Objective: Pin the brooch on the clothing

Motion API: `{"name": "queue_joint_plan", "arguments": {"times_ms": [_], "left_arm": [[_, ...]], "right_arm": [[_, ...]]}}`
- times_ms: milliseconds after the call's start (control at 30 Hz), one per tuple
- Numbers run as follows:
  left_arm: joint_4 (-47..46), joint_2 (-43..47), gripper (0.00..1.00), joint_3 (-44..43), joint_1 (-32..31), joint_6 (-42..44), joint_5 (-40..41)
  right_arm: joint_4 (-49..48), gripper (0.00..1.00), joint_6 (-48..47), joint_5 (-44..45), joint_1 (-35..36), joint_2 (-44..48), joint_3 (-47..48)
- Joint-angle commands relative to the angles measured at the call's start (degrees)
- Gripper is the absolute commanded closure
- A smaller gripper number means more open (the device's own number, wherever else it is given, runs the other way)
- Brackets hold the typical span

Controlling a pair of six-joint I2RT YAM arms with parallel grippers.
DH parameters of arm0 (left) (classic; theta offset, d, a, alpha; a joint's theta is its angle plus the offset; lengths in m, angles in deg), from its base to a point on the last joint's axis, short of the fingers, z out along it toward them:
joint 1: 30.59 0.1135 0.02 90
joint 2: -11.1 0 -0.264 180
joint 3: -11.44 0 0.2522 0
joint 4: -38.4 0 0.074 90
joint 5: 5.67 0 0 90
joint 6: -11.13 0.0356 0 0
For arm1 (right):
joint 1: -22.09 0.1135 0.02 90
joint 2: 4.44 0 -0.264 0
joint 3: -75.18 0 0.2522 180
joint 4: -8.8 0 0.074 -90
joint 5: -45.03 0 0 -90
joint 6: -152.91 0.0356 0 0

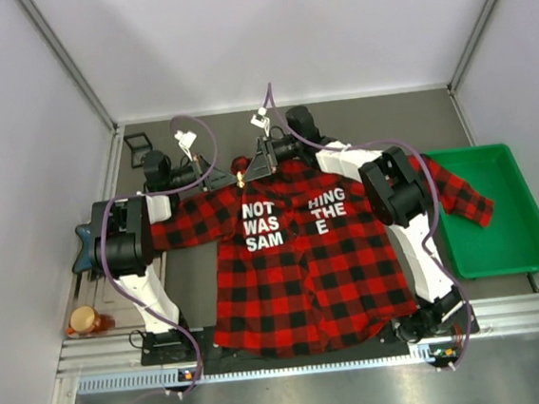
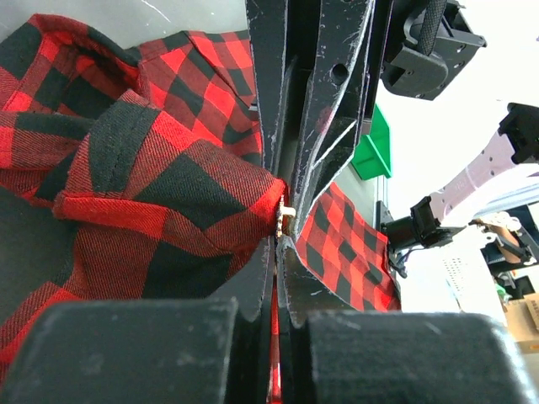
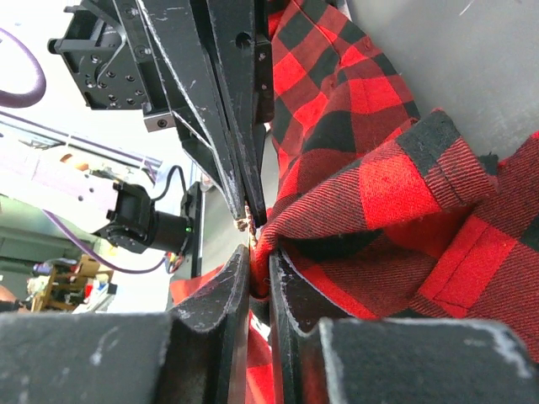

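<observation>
Pinning step, at the collar. Left gripper [image 2: 274, 252], jaws fully closed, meets right gripper [image 3: 257, 257], jaws nearly closed on a fold of clothing [image 3: 379, 194]. Brooch [image 2: 286, 220] sits at the meeting tips; we cannot tell its holder. Next, we judge: press pin through fold.

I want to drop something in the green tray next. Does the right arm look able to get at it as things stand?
Probably not yet: the right gripper is pinched shut on the shirt near its collar. The green tray lies beside that arm, only a sleeve across its edge.
</observation>
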Motion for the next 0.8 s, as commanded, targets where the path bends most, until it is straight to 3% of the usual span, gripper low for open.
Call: {"name": "queue_joint_plan", "arguments": {"times_ms": [0,333,567,667,767], "left_arm": [[-5.1,1.6,1.0,0.0,-0.8,-2.4,-1.5],[-6.5,0.7,1.0,-0.4,-0.8,-3.9,-0.9],[-5.1,0.6,1.0,-0.6,-0.8,-2.7,-0.9],[2.3,1.6,1.0,-1.8,-0.8,2.9,0.1],[22.0,2.6,1.0,-5.8,-0.4,16.9,1.5]], "right_arm": [[-10.1,0.88,2.8,-0.1,-0.6,2.1,-0.7],[-12.7,0.69,2.9,-2.6,-0.6,2.8,-2.1],[-10.0,0.46,0.8,-2.2,-0.7,3.9,-2.5],[-3.7,0.4,-3.3,0.1,-1.8,4.7,-1.9],[4.2,0.39,-8.8,3.1,-3.3,5.3,-0.9]]}}
